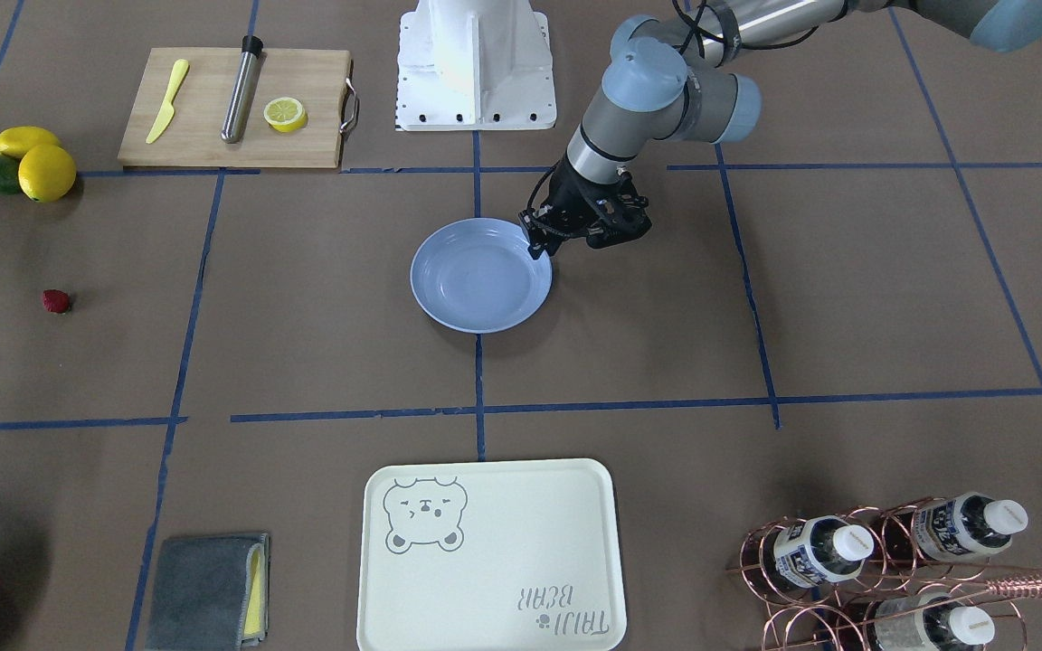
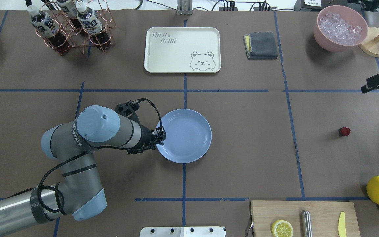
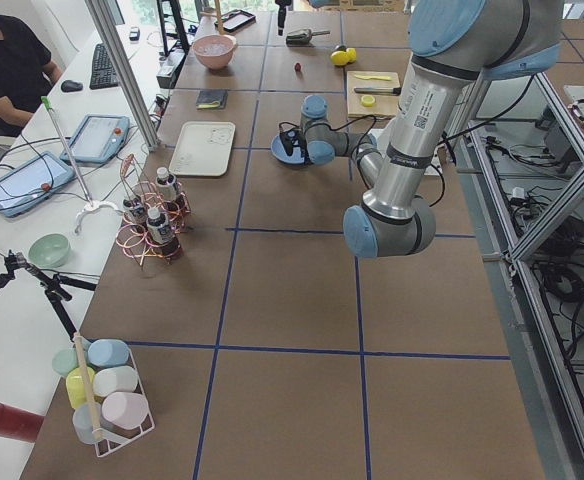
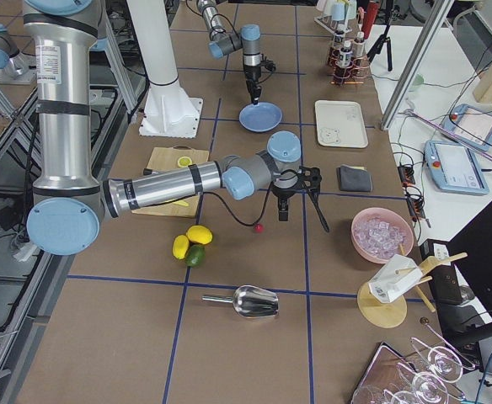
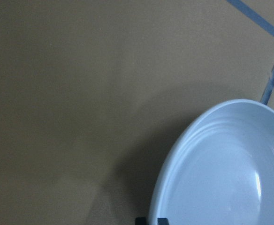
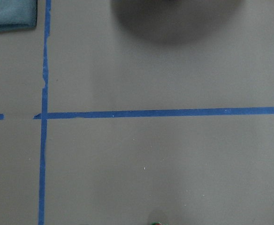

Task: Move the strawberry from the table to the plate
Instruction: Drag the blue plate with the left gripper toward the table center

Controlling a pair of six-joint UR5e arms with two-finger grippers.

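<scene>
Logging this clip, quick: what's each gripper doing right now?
Left gripper: at the round light-blue plate's rim; nearly shut; whether opening or closing cannot be told.
Right gripper: wide open above the table; tiny dark-red strawberry lies unheld on the brown table.

On the table (image 2: pixel 242 148), the plate (image 2: pixel 192 138) sits centrally, the strawberry (image 2: pixel 344 131) well to its right (tray (image 2: pixel 176 56) beyond it).

A robotics lab: a tape-gridded table (image 3: pixel 292 300) beside a white desk (image 3: pixel 12 335) carrying a tablet (image 3: pixel 22 183) and keyboard (image 3: pixel 103 65).

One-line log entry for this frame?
strawberry on table, ungrasped | plate empty | left end effector at plate rim | right end effector near strawberry
</scene>
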